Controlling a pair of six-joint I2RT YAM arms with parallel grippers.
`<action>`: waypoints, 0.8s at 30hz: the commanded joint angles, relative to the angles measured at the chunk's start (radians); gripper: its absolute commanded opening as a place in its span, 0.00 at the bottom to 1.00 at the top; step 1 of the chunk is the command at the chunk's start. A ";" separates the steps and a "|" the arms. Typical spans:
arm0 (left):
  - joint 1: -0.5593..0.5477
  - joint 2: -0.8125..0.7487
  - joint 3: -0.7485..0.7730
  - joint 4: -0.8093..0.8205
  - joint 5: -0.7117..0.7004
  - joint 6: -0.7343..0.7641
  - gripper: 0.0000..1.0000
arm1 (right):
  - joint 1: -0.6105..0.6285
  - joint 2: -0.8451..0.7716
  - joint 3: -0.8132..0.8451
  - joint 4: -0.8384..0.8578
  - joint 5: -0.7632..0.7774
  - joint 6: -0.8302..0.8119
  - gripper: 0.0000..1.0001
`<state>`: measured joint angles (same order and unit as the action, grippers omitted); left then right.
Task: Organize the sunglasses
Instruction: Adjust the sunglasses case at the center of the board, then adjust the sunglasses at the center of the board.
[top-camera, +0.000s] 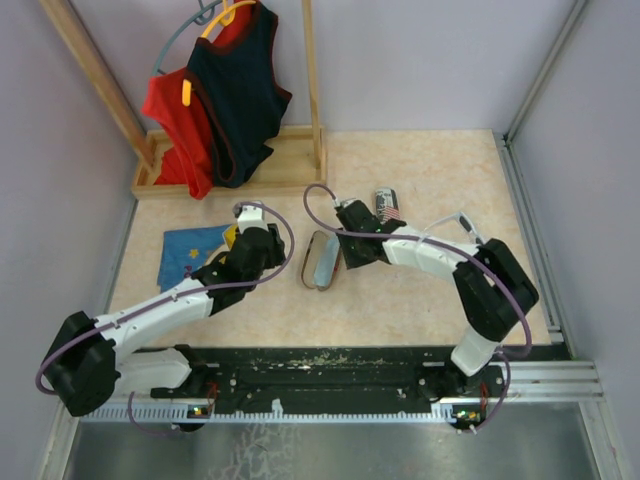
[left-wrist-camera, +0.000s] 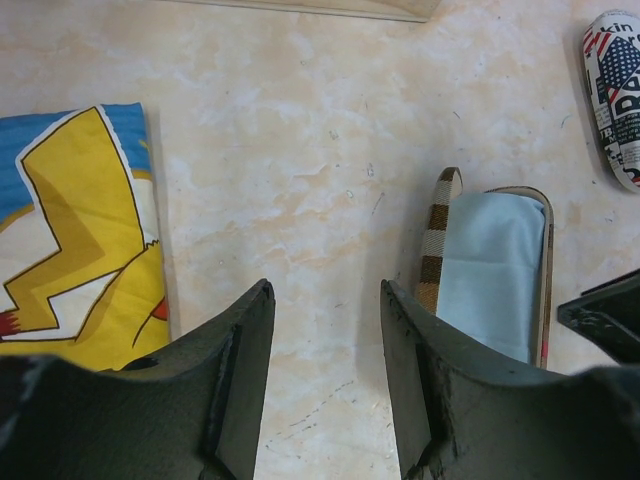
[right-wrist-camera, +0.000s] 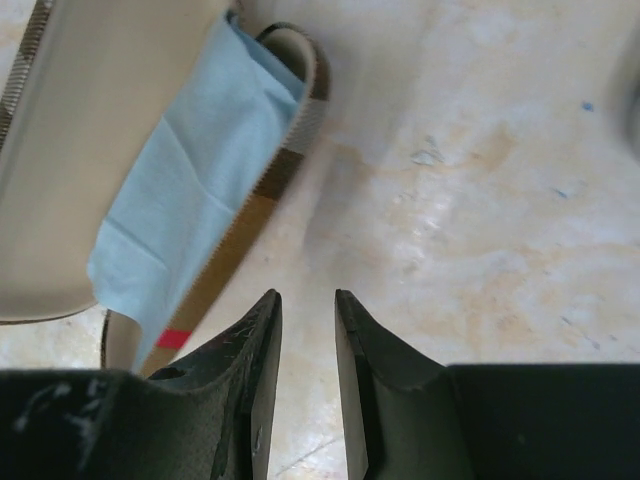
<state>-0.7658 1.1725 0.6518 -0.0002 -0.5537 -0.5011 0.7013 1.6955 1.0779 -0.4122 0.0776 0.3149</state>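
Sunglasses show at the right of the counter, partly behind the right arm. A cloth (left-wrist-camera: 495, 260) lies in the open plaid case (left-wrist-camera: 445, 230) at the middle of the counter (left-wrist-camera: 300, 120).

The left hand (left-wrist-camera: 325, 290) is about half open and empty, hovering over bare counter just left of the case. The right hand (right-wrist-camera: 307, 295) has its fingers close with a narrow gap, pinching nothing, beside the case's lower right end. The flag case (left-wrist-camera: 620, 90) lies closed at the upper right.

Sunglasses like these should be light, with slick lenses and thin arms that bend or snap easily. A gentle pinch across the bridge or at the thick frame corner by a hinge seems safest, never on a lens or mid-arm.
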 joint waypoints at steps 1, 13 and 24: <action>0.006 -0.020 -0.003 -0.004 0.005 0.002 0.53 | -0.012 -0.170 -0.036 0.032 0.160 0.040 0.30; 0.008 -0.030 -0.009 -0.003 0.089 -0.003 0.54 | -0.337 -0.456 -0.135 -0.046 0.399 0.120 0.40; 0.006 -0.037 -0.025 0.006 0.164 -0.026 0.54 | -0.709 -0.507 -0.227 -0.097 0.365 0.257 0.47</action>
<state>-0.7654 1.1584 0.6407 -0.0032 -0.4175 -0.5144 0.0303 1.2476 0.9043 -0.4965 0.4423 0.4744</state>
